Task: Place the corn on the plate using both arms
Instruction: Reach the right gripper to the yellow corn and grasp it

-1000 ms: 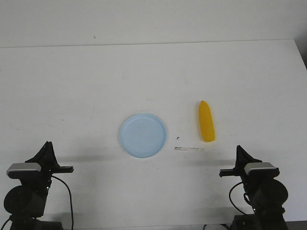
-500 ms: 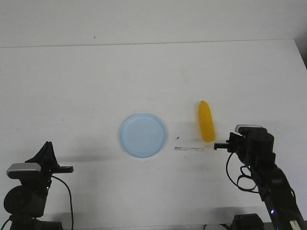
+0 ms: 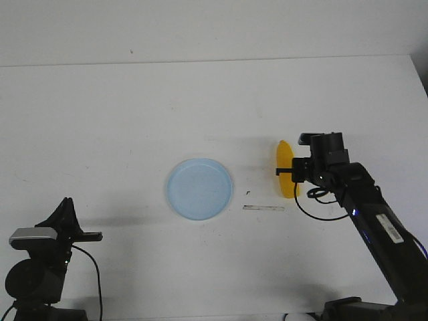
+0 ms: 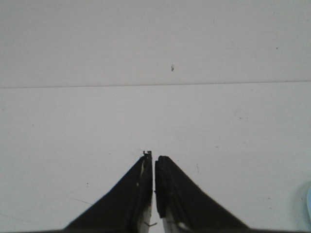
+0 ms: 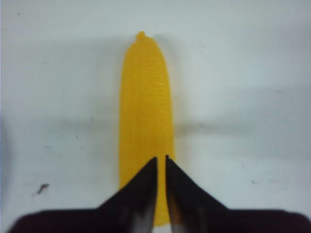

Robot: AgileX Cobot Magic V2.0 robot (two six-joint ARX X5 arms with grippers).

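The yellow corn (image 3: 284, 154) lies on the white table, right of the pale blue plate (image 3: 199, 188), its pointed end away from me. My right gripper (image 3: 296, 175) hangs over the corn's thick near end. In the right wrist view the corn (image 5: 145, 97) runs lengthwise away from the right gripper (image 5: 161, 158), whose jaws stand shut with only a hairline gap and hold nothing. My left gripper (image 3: 65, 202) is parked at the front left, far from both. In its wrist view the left gripper (image 4: 153, 155) is shut and empty over bare table.
A short clear strip (image 3: 263, 208) and a small dark speck (image 3: 248, 192) lie on the table between plate and corn. The table's far edge (image 3: 200, 61) meets a pale wall. A sliver of the plate (image 4: 309, 204) shows in the left wrist view.
My right arm has moved from its parked spot at the front right and reached forward and left, ending over the corn's near end. The left arm, corn and plate have not moved.
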